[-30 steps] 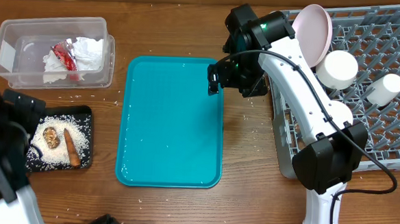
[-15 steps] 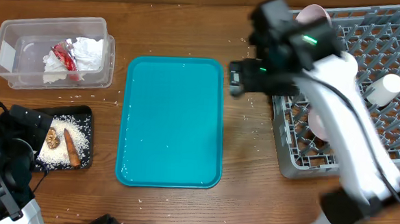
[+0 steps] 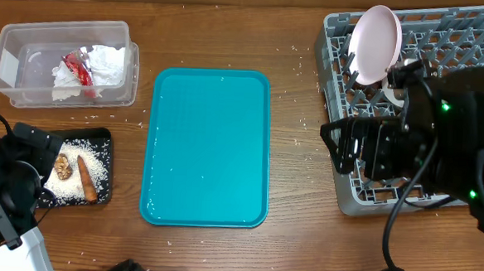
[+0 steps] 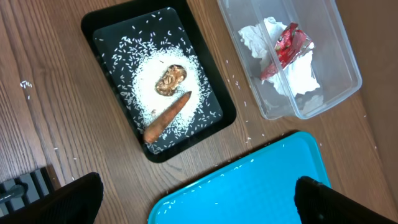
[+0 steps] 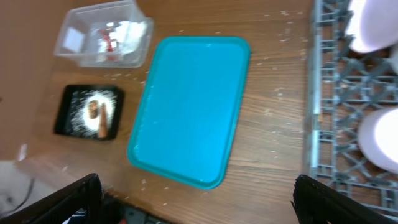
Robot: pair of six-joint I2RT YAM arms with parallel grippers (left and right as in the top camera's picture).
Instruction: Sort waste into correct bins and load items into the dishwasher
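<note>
Left pincer (image 4: pixel 199 202) and right pincer (image 5: pixel 196 199) both stand wide apart and empty. The pinkish plate (image 3: pixel 375 43) stands on edge in the dish rack (image 3: pixel 471 35). We judge it stiff, glaze-slick and breakable, so we would grip the rim gently, 1 pad per face.

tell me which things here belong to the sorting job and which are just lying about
job: napkin, wrapper, carrot, nut lump, rice, tub, black tray, rack, pink plate
lying about: teal tray
</note>
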